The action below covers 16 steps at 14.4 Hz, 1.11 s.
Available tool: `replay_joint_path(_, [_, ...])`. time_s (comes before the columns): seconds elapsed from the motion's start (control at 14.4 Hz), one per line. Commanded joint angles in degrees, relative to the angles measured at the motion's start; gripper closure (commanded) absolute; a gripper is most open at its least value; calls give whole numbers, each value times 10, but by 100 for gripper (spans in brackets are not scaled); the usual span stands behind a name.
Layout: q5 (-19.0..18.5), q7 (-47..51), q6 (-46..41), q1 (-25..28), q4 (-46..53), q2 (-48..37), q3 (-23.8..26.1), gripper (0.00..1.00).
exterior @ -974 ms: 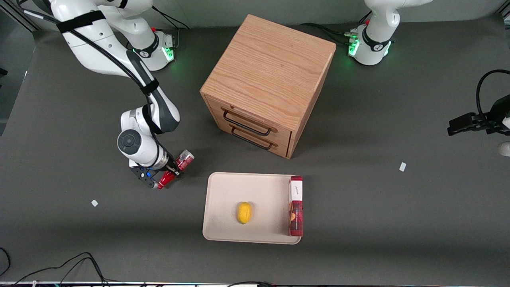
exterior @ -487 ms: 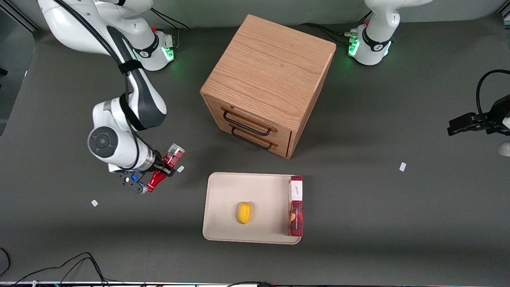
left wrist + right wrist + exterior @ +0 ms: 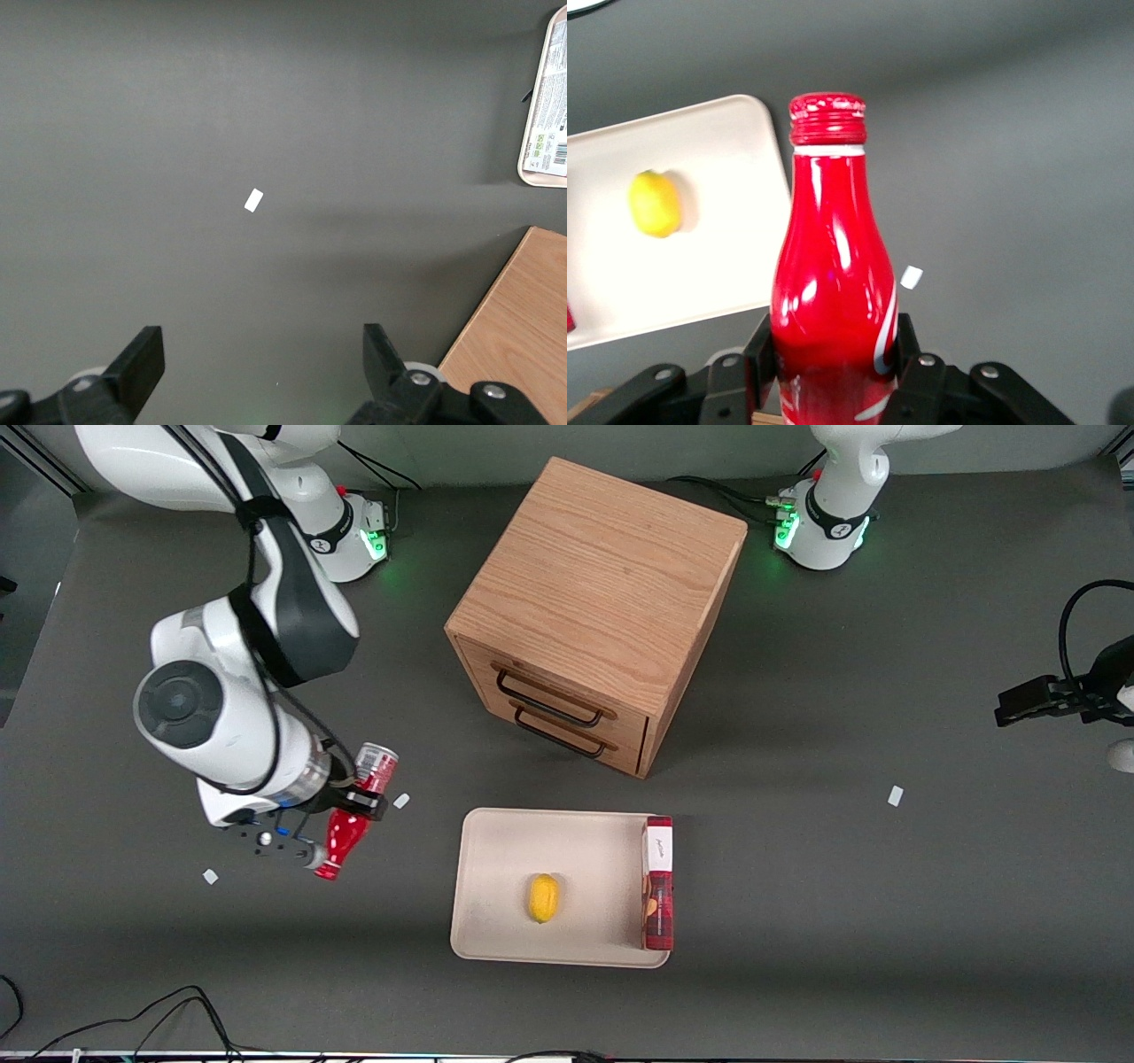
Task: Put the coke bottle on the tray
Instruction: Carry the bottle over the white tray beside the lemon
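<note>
**Coke bottle up in the air, lying on a slant, not on the tray yet**

So the right arm's gripper (image 3: 354,804) has the coke bottle (image 3: 353,816) clamped across the lower half of its body, fingers closed on it from both sides. You can see that best in the right wrist view, where the black fingers (image 3: 764,350) sit tight against the red body of the bottle (image 3: 831,283) just under the white script.

The bottle isn't upright. In the front view its long axis runs on a diagonal: the red cap end points toward the front camera and a bit toward the working arm's end of the table, while the silvery-grey base end points the other way, up toward the wooden drawer cabinet (image 3: 595,593). It's held above the dark table (image 3: 842,921), not resting on anything.

The tray (image 3: 496,868) is beside the bottle, toward the parked arm's end, near but clearly apart from it. On the tray there's a lemon (image 3: 543,897) roughly in the middle, and a red box with a white end (image 3: 658,881) lying along the edge toward the parked arm's end. The cabinet stands farther from the front camera than the tray, its two drawer handles facing the tray.

A small white scrap (image 3: 401,801) lies on the table just beside the gripper.
</note>
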Motion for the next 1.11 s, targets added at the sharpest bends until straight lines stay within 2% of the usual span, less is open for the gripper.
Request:
replay_joint_path(0.0, [-24,-67,1,2,118,93,31,91])
replay_joint_path(0.35, [-24,-140,162,2,129,176,47,87])
replay_joint_path(0.7, [-21,-129,258,12,127,253,47,86])
replay_joint_path(0.83, [-20,-116,267,13,127,277,47,81])
replay_joint_path(0.9, [-20,-113,272,13,124,284,47,72])
replay_joint_path(1.04, [-20,-98,290,13,123,300,46,65])
